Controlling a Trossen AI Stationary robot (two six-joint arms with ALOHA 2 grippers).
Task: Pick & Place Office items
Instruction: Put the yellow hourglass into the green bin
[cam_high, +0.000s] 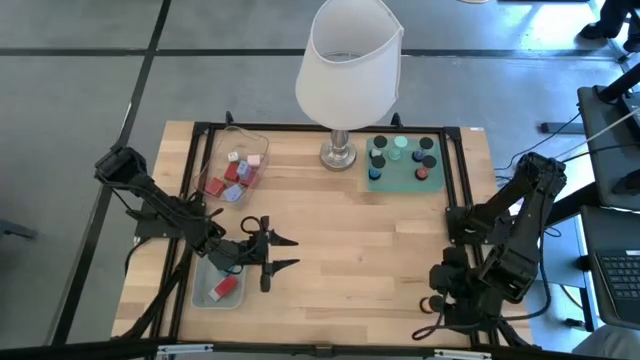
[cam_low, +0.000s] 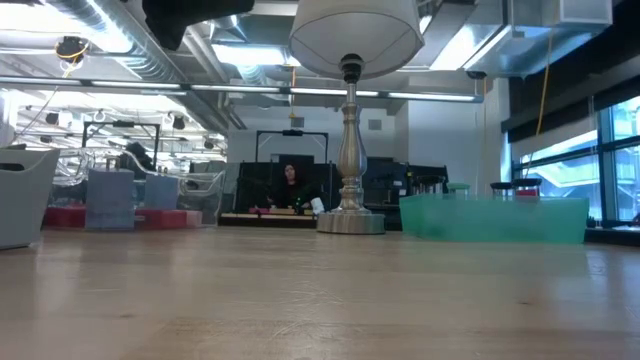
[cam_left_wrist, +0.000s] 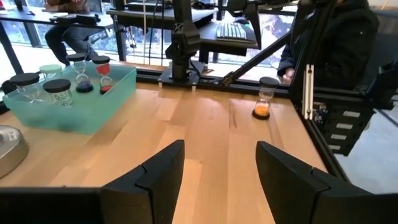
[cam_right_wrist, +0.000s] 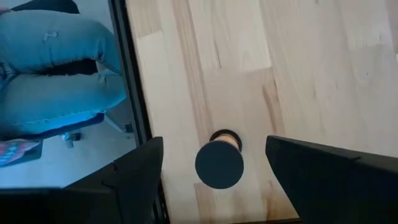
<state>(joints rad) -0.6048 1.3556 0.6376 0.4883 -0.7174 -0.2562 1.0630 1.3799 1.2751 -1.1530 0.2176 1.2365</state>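
The left gripper (cam_high: 283, 252) hangs over the wooden table (cam_high: 360, 240) just beside the grey-blue bin (cam_high: 203, 293) at the near left, its two fingers (cam_left_wrist: 155, 177) half open and holding nothing. The right gripper (cam_right_wrist: 214, 165) sits at the near right corner, fingers parted wider, looking straight down on a small black-capped sand timer (cam_right_wrist: 219, 163) that stands between them without touching either. Most of the office items lie as red, pink and lavender blocks in the clear tray (cam_high: 222, 150) at the far left, with one red block (cam_high: 226, 288) in the bin; the dark and mint round-capped pieces stand on the green mat (cam_high: 403, 176) beside the white-shaded lamp (cam_high: 349, 62). From table height the mat reads as a walled teal tray (cam_low: 495, 220), and a person (cam_low: 290, 185) sits at a desk far behind. Both wrist views catch the orange-sand timer (cam_left_wrist: 263, 104) alone near the table's edge, and only the right wrist view shows someone's jeans (cam_right_wrist: 59, 68) beyond the frame.
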